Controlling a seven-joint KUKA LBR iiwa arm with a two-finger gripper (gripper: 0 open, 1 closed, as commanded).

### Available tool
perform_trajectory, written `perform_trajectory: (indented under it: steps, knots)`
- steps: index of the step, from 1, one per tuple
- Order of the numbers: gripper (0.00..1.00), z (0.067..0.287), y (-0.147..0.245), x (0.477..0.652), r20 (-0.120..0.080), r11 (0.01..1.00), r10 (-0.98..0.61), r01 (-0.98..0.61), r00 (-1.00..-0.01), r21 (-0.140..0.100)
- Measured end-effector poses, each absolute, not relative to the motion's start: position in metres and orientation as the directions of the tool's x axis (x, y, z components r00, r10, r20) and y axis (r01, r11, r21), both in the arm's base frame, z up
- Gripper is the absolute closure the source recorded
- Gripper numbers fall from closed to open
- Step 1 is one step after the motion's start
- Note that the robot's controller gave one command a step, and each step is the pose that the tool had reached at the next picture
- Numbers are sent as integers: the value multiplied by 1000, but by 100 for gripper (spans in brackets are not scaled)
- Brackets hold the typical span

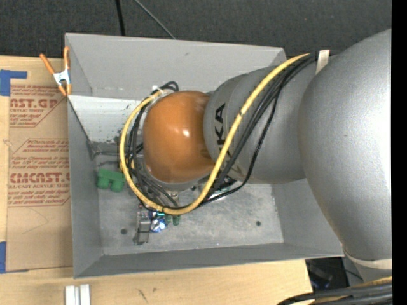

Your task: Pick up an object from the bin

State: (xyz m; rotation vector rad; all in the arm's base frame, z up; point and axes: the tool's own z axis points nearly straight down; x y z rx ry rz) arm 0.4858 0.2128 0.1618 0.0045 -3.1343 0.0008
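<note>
Nearest the lens: big grey arm link (343, 145), coming in from the right and blocking much of the bin (222, 234). Bent down hard so the wrist points at the floor of the bin, hence the top-down look at the orange cover (175, 135). Yellow cable (238, 124) looped slack round the cover, probably to leave the wrist free to turn.

End effector (147, 224) low over the front-left floor, poking out below the cover. Released or clenched: cannot tell, too much hidden by the wrist and cables. Blue-and-metal clutter (156, 223) right at its tip; unclear whether robot part or a loose thing, so no grasp claimed.

Only clear loose thing: green block (109, 180), lumpy, two-lobed, on the floor close to the left wall, just beside the cable loop and apart from the end effector. Likely the task's thing, lying flat and free. Nothing seen lifted; pick judged not yet done. More things possibly hidden under the wrist.

Risk, as a guess: block close to the wall, little room for a clean approach.
</note>
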Motion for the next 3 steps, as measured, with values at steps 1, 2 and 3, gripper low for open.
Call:
perform_trajectory:
  steps: [1,2,3]
  knots:
    - [0,79,149,519,5,992,-128,-128,-992,-3]
    - [100,82,153,520,-1,991,-132,-132,-991,2]
    - [100,202,139,522,-9,991,-137,-137,-990,0]
